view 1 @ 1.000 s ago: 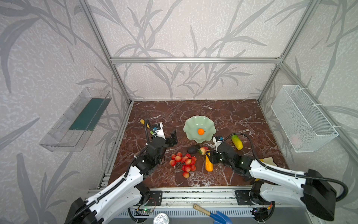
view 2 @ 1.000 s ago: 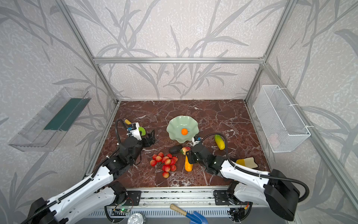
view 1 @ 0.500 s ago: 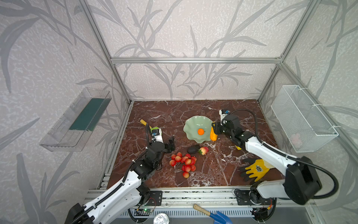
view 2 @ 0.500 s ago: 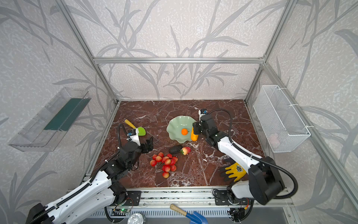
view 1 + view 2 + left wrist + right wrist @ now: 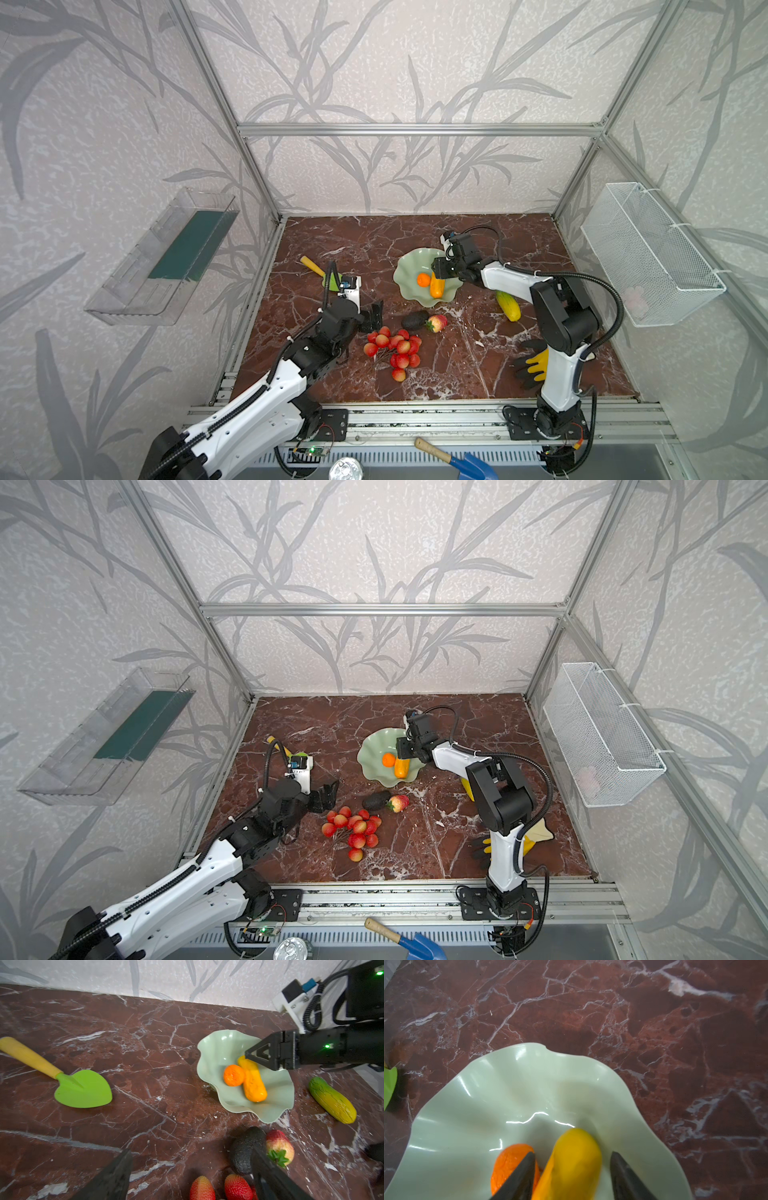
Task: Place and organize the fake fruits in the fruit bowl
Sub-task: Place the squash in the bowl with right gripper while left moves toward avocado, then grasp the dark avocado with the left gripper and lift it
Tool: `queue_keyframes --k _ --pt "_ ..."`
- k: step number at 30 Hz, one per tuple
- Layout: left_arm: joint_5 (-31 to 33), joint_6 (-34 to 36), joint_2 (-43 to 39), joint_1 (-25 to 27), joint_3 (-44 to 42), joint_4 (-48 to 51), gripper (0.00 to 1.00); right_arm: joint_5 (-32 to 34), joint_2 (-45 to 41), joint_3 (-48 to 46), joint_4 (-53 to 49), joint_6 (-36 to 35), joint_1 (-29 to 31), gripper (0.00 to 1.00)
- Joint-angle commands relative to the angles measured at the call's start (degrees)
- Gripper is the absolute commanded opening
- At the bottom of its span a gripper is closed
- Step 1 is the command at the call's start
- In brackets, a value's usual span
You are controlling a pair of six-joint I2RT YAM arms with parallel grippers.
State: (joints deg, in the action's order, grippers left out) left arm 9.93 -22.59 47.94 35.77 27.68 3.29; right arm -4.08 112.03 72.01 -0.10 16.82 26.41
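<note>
In both top views, your glossy, wavy-rimmed mint-green bowl (image 5: pixel 409 264) holds a small dimpled orange ball (image 5: pixel 423 279) and a smooth elongated yellow-orange fruit (image 5: pixel 436 286). Left wrist: your left gripper (image 5: pixel 190 1150) gapes wide, empty. Right wrist: right gripper (image 5: pixel 572 1153) straddles that fruit, slightly parted.

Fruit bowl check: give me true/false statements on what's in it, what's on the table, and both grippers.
1. The small orange ball lies in the fruit bowl. True.
2. The avocado is in the bowl. False: it lies on the table beside the strawberry.
3. The yellow-orange fruit lies in the bowl beside the ball. True.
4. The left gripper holds the berry bunch. False: it is open and empty.
5. The right gripper is shut on the ball. False: its jaws stand open either side of the yellow-orange fruit.
</note>
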Motion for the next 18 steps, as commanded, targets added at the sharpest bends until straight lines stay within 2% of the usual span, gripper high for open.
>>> queue_keyframes --k 1,6,13,18 --pt "-6.6 2.7 2.5 -0.1 3.2 2.0 0.88 -0.7 -1.7 2.1 -0.6 0.0 -0.3 0.67" --pt "-13.5 4.7 9.2 -0.1 6.5 2.2 0.87 0.6 -9.6 -0.7 0.0 -0.2 -0.4 0.79" --pt "-21.3 8.8 21.0 0.7 13.3 5.9 0.81 1.1 -28.3 -16.3 7.3 2.6 -0.4 0.91" --pt "-22.5 13.0 28.4 2.0 17.9 10.2 0.79 1.7 -38.6 -26.2 7.7 2.9 -0.4 0.99"
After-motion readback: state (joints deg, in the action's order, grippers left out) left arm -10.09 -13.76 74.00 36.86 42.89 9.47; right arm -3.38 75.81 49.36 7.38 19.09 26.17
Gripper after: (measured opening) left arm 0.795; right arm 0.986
